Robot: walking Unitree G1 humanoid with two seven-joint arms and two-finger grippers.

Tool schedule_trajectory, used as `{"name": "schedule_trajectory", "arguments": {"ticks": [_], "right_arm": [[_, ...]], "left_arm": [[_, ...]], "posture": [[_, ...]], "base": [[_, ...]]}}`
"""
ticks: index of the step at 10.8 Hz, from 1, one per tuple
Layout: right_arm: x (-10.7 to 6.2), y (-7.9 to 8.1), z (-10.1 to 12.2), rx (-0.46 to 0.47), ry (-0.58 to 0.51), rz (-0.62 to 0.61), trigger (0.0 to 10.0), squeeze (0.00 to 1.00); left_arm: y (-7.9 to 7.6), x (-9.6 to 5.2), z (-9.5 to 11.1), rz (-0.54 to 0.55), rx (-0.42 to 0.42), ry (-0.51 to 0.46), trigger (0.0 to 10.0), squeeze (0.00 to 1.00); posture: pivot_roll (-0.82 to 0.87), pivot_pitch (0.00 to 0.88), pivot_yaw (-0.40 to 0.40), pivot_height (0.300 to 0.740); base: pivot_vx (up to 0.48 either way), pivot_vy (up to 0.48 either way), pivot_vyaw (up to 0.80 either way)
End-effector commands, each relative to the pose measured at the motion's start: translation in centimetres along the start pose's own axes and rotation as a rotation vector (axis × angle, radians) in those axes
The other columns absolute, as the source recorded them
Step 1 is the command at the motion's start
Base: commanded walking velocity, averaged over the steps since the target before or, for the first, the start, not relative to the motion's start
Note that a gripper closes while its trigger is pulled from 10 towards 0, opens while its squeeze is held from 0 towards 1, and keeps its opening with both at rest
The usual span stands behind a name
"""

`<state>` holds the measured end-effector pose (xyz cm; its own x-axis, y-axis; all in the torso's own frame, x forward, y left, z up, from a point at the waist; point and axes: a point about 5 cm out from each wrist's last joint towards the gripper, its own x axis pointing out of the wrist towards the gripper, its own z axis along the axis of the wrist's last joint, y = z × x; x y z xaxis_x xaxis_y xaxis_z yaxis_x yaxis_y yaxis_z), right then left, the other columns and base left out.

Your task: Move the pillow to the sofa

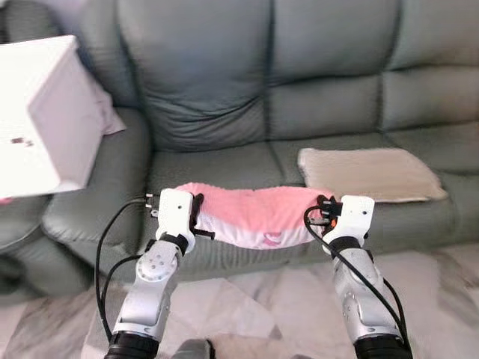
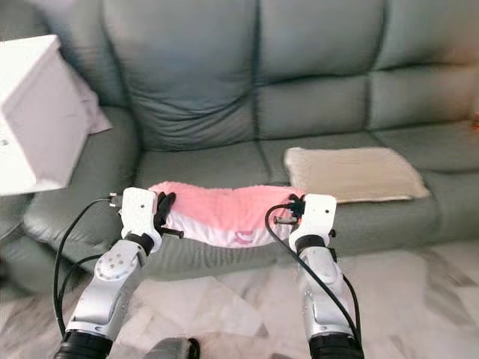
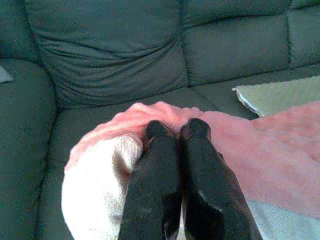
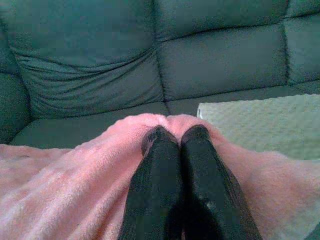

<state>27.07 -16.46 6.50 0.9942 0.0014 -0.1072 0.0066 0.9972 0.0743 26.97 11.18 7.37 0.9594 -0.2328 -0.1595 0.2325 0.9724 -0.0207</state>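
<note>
A pink and white fluffy pillow (image 1: 258, 215) hangs between my two arms, just in front of the grey sofa's seat edge (image 1: 224, 168). My left gripper (image 3: 176, 131) is shut on the pillow's left end, its black fingers (image 3: 155, 190) pressed together with pink fabric bunched at their tips. At the pillow's right end my right gripper (image 4: 175, 136) is shut on the pink cloth (image 4: 70, 185) the same way. In the head views the white wrist housings (image 1: 177, 212) (image 1: 352, 217) flank the pillow.
A beige mat (image 1: 367, 173) lies on the sofa's middle seat, right of the pillow. A white box (image 1: 41, 112) stands at the left by the sofa's armrest (image 1: 97, 202). Marble floor (image 1: 254, 307) lies below my arms.
</note>
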Motion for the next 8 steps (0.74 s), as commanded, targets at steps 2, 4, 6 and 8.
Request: {"name": "schedule_trajectory", "arguments": {"ticks": [2, 4, 6, 8], "right_arm": [[0.27, 0.4, 1.12, -0.008, -0.051, 0.015, 10.0, 0.0], [0.28, 0.5, 1.06, -0.005, -0.05, 0.018, 10.0, 0.0], [0.27, 0.57, 1.04, 0.001, -0.05, 0.021, 10.0, 0.0], [0.34, 0.64, 1.01, 0.007, -0.048, 0.024, 10.0, 0.0]], "left_arm": [[-0.01, 0.18, 0.49, -0.01, 0.011, -0.022, 10.0, 0.0], [0.01, 0.14, 0.48, -0.016, 0.007, -0.018, 10.0, 0.0], [-0.02, 0.13, 0.52, -0.022, 0.002, -0.021, 10.0, 0.0], [-0.03, 0.24, 0.55, -0.027, 0.002, -0.021, 10.0, 0.0]], "posture": [[-0.01, 0.0, 0.02, 0.74], [-0.01, 0.0, 0.022, 0.74], [-0.01, 0.0, 0.023, 0.74], [-0.01, 0.0, 0.022, 0.74]], "base": [[0.0, 0.0, 0.79], [0.0, 0.0, 0.79], [0.0, 0.0, 0.79], [0.0, 0.0, 0.39]]}}
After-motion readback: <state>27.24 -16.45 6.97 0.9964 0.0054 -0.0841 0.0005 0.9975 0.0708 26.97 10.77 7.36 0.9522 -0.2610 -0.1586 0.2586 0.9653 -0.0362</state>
